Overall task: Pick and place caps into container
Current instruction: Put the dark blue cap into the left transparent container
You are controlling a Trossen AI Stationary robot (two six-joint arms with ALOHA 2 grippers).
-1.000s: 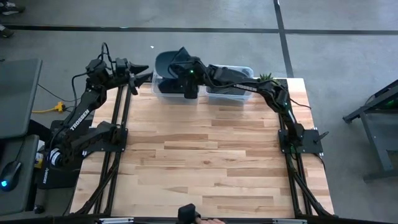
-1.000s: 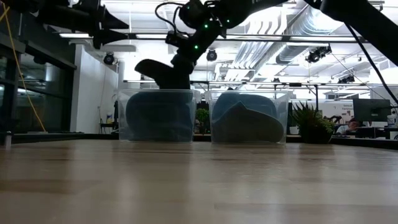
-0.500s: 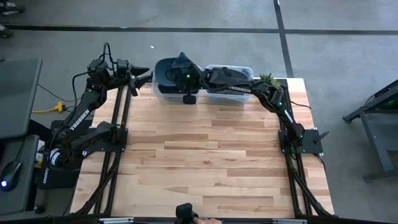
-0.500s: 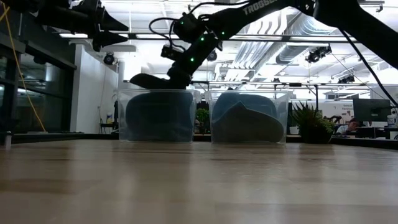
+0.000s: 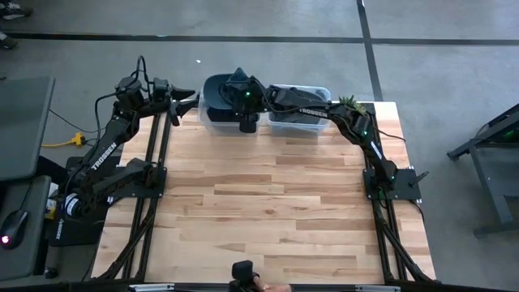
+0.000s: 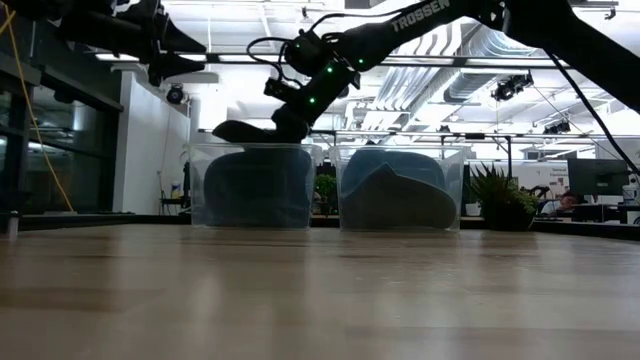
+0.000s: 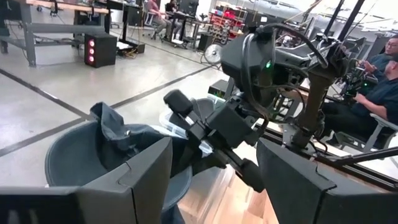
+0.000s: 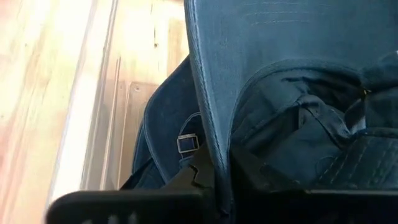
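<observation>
The wooden bench (image 5: 268,195) carries 2 clear bins side by side at its far edge. The left bin (image 6: 250,190) holds dark blue caps, the right bin (image 6: 400,190) a grey one under blue. The right arm reaches across from the right side, over the right bin, to the left one. Its end effector (image 6: 285,125) is pinched tight on the brim of a dark blue cap (image 5: 220,88), which hangs at the left bin's rim, partly over the pile inside. The left end effector (image 5: 188,103) waits in the air just left of that bin, fingers spread wide, holding nothing. A small plant (image 6: 500,195) stands beside the right bin.
</observation>
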